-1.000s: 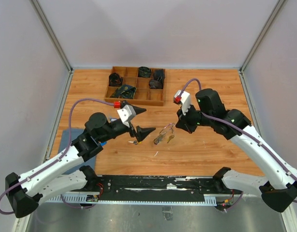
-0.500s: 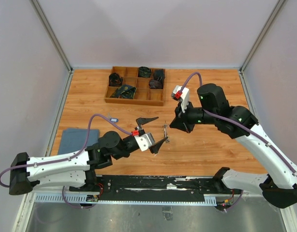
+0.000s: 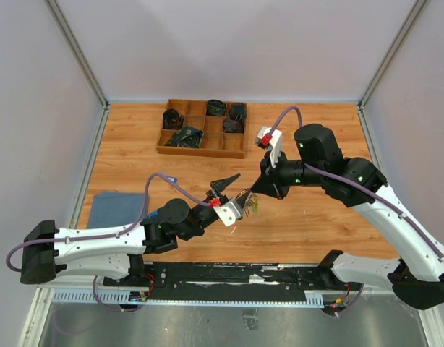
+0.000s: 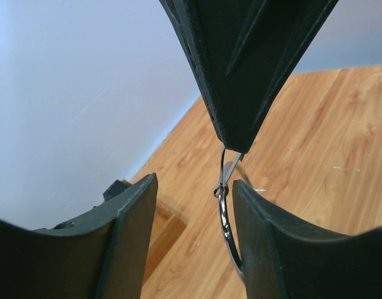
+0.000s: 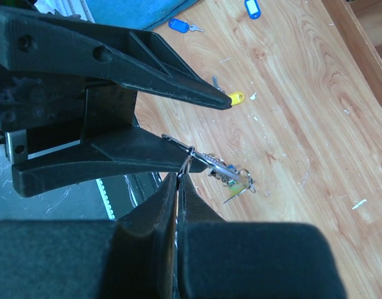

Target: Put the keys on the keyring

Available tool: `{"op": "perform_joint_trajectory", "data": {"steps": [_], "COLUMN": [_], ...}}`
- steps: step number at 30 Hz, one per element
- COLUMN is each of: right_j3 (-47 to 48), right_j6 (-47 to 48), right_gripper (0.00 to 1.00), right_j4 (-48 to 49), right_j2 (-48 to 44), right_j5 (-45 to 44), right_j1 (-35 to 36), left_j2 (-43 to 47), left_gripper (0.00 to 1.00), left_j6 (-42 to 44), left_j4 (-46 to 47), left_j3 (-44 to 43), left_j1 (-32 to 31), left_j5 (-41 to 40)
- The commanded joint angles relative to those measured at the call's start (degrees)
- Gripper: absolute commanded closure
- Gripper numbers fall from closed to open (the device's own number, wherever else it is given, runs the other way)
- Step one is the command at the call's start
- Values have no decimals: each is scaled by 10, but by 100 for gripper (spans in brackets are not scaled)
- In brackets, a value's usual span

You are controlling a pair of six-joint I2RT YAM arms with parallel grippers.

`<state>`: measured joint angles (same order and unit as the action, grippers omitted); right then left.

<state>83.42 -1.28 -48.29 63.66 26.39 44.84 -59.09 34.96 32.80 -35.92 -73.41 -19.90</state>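
In the top view the right gripper [image 3: 257, 192] is clamped on the keyring [image 3: 249, 199] above the bench [image 3: 316, 224]; the left wrist view shows the left gripper [image 4: 194, 187] open astride it; the right wrist view shows keys [image 5: 231, 177] dangling, so an off-centre closure could twist the ring free.

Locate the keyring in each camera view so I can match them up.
Top camera: keyring just right of centre.
Left wrist: keyring right of centre, seen edge-on.
Right wrist: keyring near centre.
Shared landmark: the right pincer, shut on the keyring in all three views.
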Motion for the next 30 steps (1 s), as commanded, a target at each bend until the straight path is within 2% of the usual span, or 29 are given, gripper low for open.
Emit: {"op": "perform_joint_trajectory", "data": {"steps": [1,6,9,13,15,18,20,24,28,30], "right_j3": [17,15,10,5,0,-17,-36,-116,-208,-242], "right_j6": [-19,-24,-25,-27,-30,-31,-26,13,92,160], "right_gripper": [100,100,100,100,94,70,62,59,63,62], "right_j4": [16,22,24,32,45,84,117,214,332,363], "right_j2": [-5,-5,-5,-8,-16,-45,-71,-141,-221,-250], "right_j5": [13,14,11,6,-2,-33,-61,-102,-99,-67], "right_j1": [13,17,18,18,18,18,18,17,18,18], "left_j2": [-6,-6,-1,14,23,37,42,48,43,36], "left_gripper": [46,71,80,98,99,99,99,100,99,100], "left_j6": [23,24,21,10,-1,-15,-31,-63,-104,-125], "left_j4": [30,23,24,21,9,-26,-59,-133,-207,-248], "left_j3": [-7,-12,-12,-12,-16,-27,-38,-57,-87,-112], "left_j1": [-9,-10,-11,-11,-11,-11,-11,-11,-11,-9], "left_j5": [-22,-18,-16,-13,-12,5,18,45,74,90]}}
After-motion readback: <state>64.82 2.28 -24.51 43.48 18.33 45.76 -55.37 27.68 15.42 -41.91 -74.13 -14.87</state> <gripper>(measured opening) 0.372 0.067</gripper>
